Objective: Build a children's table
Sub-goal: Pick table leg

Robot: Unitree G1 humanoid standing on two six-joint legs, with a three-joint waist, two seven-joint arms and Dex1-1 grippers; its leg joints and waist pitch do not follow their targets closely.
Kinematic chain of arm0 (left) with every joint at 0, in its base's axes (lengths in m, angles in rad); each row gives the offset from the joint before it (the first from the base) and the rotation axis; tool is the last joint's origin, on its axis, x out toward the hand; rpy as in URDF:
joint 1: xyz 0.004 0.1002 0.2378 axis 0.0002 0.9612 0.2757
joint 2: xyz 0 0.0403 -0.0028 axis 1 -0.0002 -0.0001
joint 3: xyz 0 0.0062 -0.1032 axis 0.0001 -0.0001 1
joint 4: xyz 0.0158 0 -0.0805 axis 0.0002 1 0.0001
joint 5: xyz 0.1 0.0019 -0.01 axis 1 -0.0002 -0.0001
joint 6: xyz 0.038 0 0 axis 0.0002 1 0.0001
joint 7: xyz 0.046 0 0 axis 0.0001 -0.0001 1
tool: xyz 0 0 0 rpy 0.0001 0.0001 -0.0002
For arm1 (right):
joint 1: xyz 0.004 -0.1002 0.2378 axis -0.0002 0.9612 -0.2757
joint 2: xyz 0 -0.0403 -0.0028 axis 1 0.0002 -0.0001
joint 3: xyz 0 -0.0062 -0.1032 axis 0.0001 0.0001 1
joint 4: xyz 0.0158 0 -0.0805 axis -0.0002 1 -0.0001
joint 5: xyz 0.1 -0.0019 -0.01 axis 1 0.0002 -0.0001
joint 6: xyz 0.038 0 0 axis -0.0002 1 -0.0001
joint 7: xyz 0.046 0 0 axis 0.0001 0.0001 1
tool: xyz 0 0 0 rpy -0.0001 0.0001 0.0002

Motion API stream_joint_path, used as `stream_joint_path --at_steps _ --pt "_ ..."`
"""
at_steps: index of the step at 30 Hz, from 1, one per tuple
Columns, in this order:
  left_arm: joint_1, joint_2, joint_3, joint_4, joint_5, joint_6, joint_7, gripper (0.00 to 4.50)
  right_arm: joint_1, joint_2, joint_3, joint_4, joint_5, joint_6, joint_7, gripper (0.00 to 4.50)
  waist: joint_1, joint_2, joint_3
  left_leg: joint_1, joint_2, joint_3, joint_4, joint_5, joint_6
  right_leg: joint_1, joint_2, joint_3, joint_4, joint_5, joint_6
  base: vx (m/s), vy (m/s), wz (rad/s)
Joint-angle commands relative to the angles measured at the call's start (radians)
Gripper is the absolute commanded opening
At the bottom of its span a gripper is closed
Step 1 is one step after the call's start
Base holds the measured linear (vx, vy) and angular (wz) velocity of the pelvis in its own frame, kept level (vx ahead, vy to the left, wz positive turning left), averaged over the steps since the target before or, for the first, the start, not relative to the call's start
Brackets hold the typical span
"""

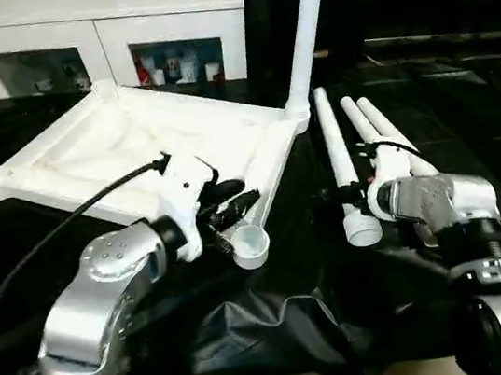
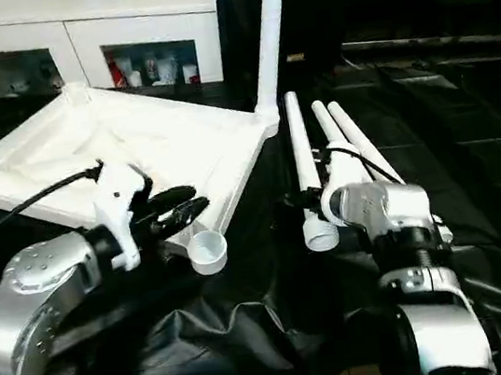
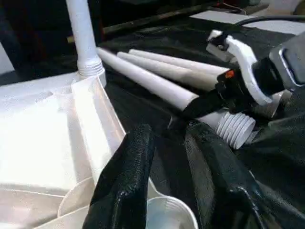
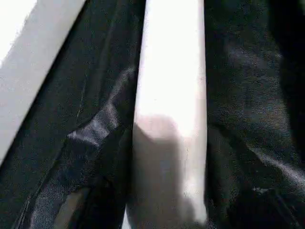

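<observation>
Children's table (image 1: 122,145): inverted on black cloth (image 1: 278,306); ribbed underside up; one leg (image 1: 307,28) seated upright in far corner socket.
Loose legs (image 1: 346,164): three, side by side on cloth, just beside tabletop rim, threaded ends toward robot.
Step in hand: judged as pickup of nearest loose leg.
Right gripper (image 3: 209,102): over nearest leg close to threaded end, fingers straddling tube; firm hold not confirmed.
Left gripper (image 1: 230,205): narrow gap, nothing held, hovering at near empty corner socket (image 1: 250,244).
Method: grasp behind thread, centre tube between fingers, lift level, avoid rolling neighbouring legs.
Arm pose: both forearms extended forward, right wrist pitched down, left nearly level.
</observation>
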Motion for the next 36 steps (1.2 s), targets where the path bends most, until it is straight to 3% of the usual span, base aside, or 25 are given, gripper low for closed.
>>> stream_joint_path --at_steps 1,5,6,7,9,10,11,12,14,16,19,20,22,24,25,26,29,31,36 --pt "-0.017 -0.009 0.011 0.030 -0.007 0.004 0.015 1.61 0.043 0.014 -0.028 -0.043 0.006 -0.028 -0.042 1.91 -0.001 0.016 -0.066 0.026 0.041 -0.026 -0.072 -0.339 -0.072 0.027 -0.077 0.046 -0.105 -0.437 -0.080 0.000 0.000 0.00" --pt "-0.048 -0.056 0.053 0.065 -0.063 0.085 0.035 2.05 0.082 0.029 -0.054 -0.160 0.010 -0.097 -0.071 1.91 -0.001 0.014 -0.067 0.028 0.041 -0.028 -0.072 -0.343 -0.071 0.022 -0.077 0.043 -0.109 -0.465 -0.063 0.000 0.000 0.00" --pt "-0.082 -0.114 0.098 0.082 -0.132 0.145 0.048 2.16 0.117 0.056 -0.094 -0.308 0.029 -0.228 -0.088 1.91 -0.004 0.000 -0.065 0.024 0.040 -0.024 -0.072 -0.336 -0.064 0.024 -0.078 0.043 -0.110 -0.474 -0.058 0.000 0.000 0.00" --pt "-0.098 -0.135 0.103 0.085 -0.153 0.154 0.048 2.21 0.140 0.067 -0.100 -0.399 0.044 -0.304 -0.066 1.91 0.007 0.001 -0.069 0.029 0.041 -0.019 -0.065 -0.319 -0.059 0.016 -0.085 0.048 -0.114 -0.472 -0.051 0.000 0.000 0.00" --pt "-0.113 -0.156 0.107 0.090 -0.168 0.149 0.054 2.36 0.159 0.071 -0.099 -0.476 0.051 -0.351 -0.051 1.89 0.010 0.002 -0.074 0.014 0.047 -0.024 -0.073 -0.259 -0.040 0.030 -0.081 0.046 -0.102 -0.398 -0.056 0.000 0.000 0.00" --pt "-0.156 -0.218 0.137 0.104 -0.224 0.167 0.079 2.50 0.185 0.079 -0.110 -0.614 0.108 -0.385 0.012 1.89 0.008 -0.006 -0.072 0.010 0.048 -0.020 -0.073 -0.229 -0.028 0.029 -0.076 0.047 -0.095 -0.337 -0.061 0.000 0.000 0.00" --pt "-0.169 -0.237 0.149 0.108 -0.245 0.175 0.085 2.61 0.190 0.083 -0.116 -0.650 0.131 -0.385 0.029 1.89 0.010 -0.017 -0.074 0.005 0.046 -0.017 -0.069 -0.205 -0.013 0.035 -0.079 0.048 -0.088 -0.302 -0.067 0.000 0.000 0.00" --pt "-0.204 -0.275 0.176 0.117 -0.291 0.198 0.095 2.67 0.201 0.087 -0.126 -0.726 0.191 -0.383 0.080 1.89 0.013 -0.015 -0.073 0.004 0.045 -0.017 -0.067 -0.190 0.001 0.035 -0.081 0.047 -0.089 -0.292 -0.071 0.000 0.000 0.00" --pt "-0.221 -0.290 0.189 0.122 -0.311 0.209 0.098 2.67 0.206 0.088 -0.128 -0.758 0.220 -0.382 0.105 1.89 0.011 -0.019 -0.072 0.000 0.043 -0.016 -0.067 -0.180 0.017 0.038 -0.079 0.047 -0.090 -0.285 -0.071 0.000 0.000 0.00" --pt "-0.274 -0.331 0.239 0.151 -0.380 0.250 0.112 3.01 0.235 0.075 -0.095 -0.828 0.274 -0.375 0.196 1.89 0.009 -0.015 -0.072 -0.001 0.040 -0.015 -0.064 -0.180 0.020 0.039 -0.077 0.045 -0.092 -0.291 -0.073 0.000 0.000 0.00" --pt "-0.320 -0.361 0.277 0.173 -0.433 0.273 0.120 3.11 0.270 0.065 -0.056 -0.873 0.318 -0.353 0.271 1.89 0.008 -0.023 -0.072 -0.005 0.040 -0.015 -0.064 -0.166 0.033 0.045 -0.077 0.043 -0.096 -0.285 -0.083 0.000 0.000 0.00" --pt "-0.337 -0.372 0.290 0.179 -0.449 0.281 0.125 3.34 0.286 0.063 -0.042 -0.887 0.336 -0.349 0.289 1.89 0.007 -0.020 -0.071 -0.003 0.043 -0.018 -0.066 -0.169 0.031 0.042 -0.078 0.042 -0.097 -0.303 -0.086 0.000 0.000 0.00" --pt "-0.395 -0.399 0.332 0.219 -0.486 0.280 0.167 3.51 0.319 0.042 0.006 -0.909 0.370 -0.313 0.344 1.89 0.012 -0.029 -0.071 0.005 0.045 -0.015 -0.063 -0.180 0.031 0.037 -0.080 0.044 -0.102 -0.323 -0.083 0.000 0.000 0.00" --pt "-0.431 -0.416 0.359 0.247 -0.510 0.275 0.194 3.79 0.336 0.026 0.034 -0.915 0.385 -0.286 0.378 1.89 0.016 -0.024 -0.070 0.003 0.046 -0.018 -0.064 -0.178 0.029 0.039 -0.080 0.043 -0.102 -0.323 -0.079 0.000 0.000 0.00" --pt "-0.452 -0.428 0.378 0.264 -0.534 0.271 0.209 3.88 0.345 0.016 0.049 -0.914 0.398 -0.262 0.401 1.89 0.019 -0.030 -0.068 0.001 0.044 -0.018 -0.065 -0.185 0.028 0.043 -0.079 0.041 -0.104 -0.336 -0.070 0.000 0.000 0.00" --pt "-0.478 -0.440 0.402 0.282 -0.569 0.284 0.225 3.88 0.356 -0.003 0.067 -0.913 0.418 -0.237 0.437 1.89 0.024 -0.028 -0.069 0.004 0.044 -0.019 -0.063 -0.190 0.026 0.043 -0.084 0.041 -0.108 -0.350 -0.070 0.000 0.000 0.00" --pt "-0.505 -0.450 0.423 0.298 -0.608 0.309 0.235 3.91 0.368 -0.031 0.086 -0.913 0.447 -0.212 0.488 1.88 0.031 -0.035 -0.069 0.002 0.047 -0.019 -0.064 -0.179 0.021 0.041 -0.084 0.043 -0.106 -0.346 -0.065 0.000 0.000 0.00" --pt "-0.514 -0.455 0.424 0.312 -0.605 0.321 0.245 3.91 0.372 -0.044 0.091 -0.913 0.469 -0.194 0.515 1.88 0.035 -0.032 -0.070 0.000 0.047 -0.020 -0.065 -0.168 0.020 0.041 -0.085 0.043 -0.105 -0.332 -0.063 0.000 0.000 0.00" --pt "-0.530 -0.473 0.421 0.358 -0.574 0.330 0.278 3.91 0.375 -0.073 0.101 -0.909 0.497 -0.170 0.564 1.88 0.046 -0.038 -0.072 0.002 0.050 -0.021 -0.064 -0.158 0.024 0.044 -0.087 0.043 -0.104 -0.316 -0.059 0.000 0.000 0.00"
